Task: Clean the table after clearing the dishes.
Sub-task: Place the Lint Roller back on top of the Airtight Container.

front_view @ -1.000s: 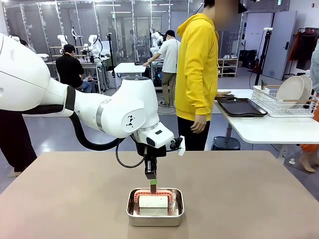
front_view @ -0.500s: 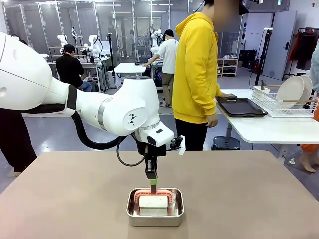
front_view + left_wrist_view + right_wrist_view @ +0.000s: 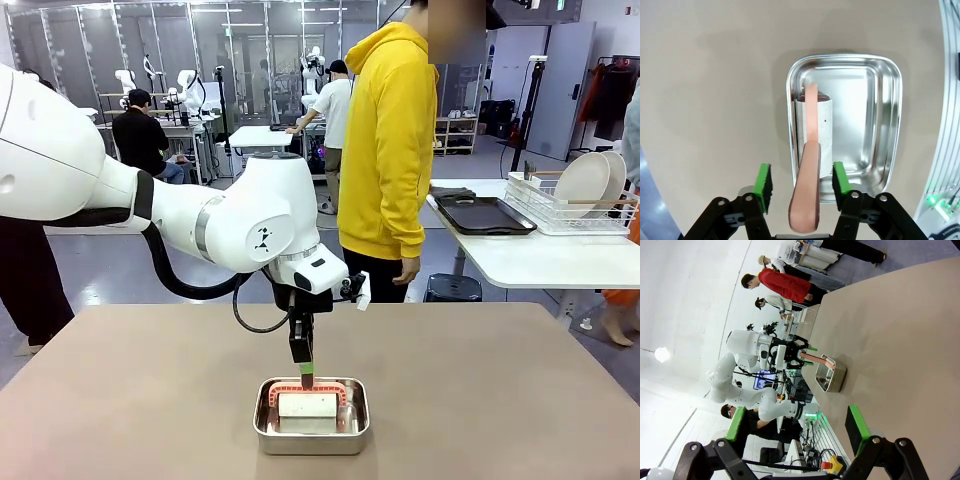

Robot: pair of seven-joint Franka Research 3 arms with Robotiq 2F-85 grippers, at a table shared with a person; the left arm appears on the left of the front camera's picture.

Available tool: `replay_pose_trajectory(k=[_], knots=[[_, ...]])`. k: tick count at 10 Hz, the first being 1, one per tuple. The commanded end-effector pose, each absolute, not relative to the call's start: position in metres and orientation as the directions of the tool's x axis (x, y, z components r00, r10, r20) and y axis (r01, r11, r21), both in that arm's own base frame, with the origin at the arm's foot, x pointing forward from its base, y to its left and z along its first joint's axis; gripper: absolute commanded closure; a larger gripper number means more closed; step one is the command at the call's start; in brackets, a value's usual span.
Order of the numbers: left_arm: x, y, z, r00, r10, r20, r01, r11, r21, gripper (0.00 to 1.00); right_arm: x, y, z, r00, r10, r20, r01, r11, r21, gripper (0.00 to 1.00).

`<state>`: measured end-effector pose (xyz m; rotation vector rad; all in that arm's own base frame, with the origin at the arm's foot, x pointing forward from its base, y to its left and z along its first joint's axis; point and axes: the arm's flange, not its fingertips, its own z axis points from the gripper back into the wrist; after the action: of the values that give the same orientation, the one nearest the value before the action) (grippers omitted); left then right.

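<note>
The taupe table carries a small steel pan near its front middle. Inside the pan lies a white cleaning roller with a salmon frame and handle. My left gripper hangs straight down over the pan. Its green pads stand open on either side of the handle without touching it. The dishes are off this table: white plates stand in a wire rack and a dark tray lies beside it. My right gripper is open and holds nothing above the table.
A person in a yellow hoodie stands at the far edge, beside the white side table at the right. The right wrist view shows the pan and the left arm far off.
The person in yellow has taken a hand off the dark tray and stepped left. My left gripper stays over the pan.
</note>
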<state>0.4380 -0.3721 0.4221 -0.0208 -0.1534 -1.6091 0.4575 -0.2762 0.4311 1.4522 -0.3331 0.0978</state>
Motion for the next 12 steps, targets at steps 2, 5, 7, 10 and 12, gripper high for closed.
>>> replay_pose_trajectory(k=[2, 5, 7, 10, 12], knots=[[0.432, -0.369, 0.448, -0.082, -0.99, 0.117, 0.994, -0.073, 0.079, 0.21, 0.454, -0.275, 0.432, 0.944, -0.132, 0.301, -0.285, 0.126, 0.95, 0.02], [0.426, -0.364, 0.474, -0.079, -0.991, 0.106, 0.994, -0.07, 0.081, 0.0, 0.454, -0.275, 0.432, 0.944, -0.132, 0.301, -0.285, 0.126, 0.95, 0.02], [0.418, -0.361, 0.498, -0.084, -0.992, 0.095, 0.992, -0.075, 0.097, 0.0, 0.454, -0.275, 0.432, 0.944, -0.132, 0.301, -0.285, 0.126, 0.95, 0.02], [0.409, -0.355, 0.515, -0.076, -0.989, 0.126, 0.992, -0.063, 0.106, 0.0, 0.454, -0.275, 0.432, 0.944, -0.132, 0.301, -0.285, 0.126, 0.95, 0.02], [0.413, -0.363, 0.515, -0.056, -0.993, 0.105, 0.989, -0.041, 0.141, 0.0, 0.454, -0.275, 0.432, 0.944, -0.132, 0.301, -0.285, 0.126, 0.95, 0.02]])
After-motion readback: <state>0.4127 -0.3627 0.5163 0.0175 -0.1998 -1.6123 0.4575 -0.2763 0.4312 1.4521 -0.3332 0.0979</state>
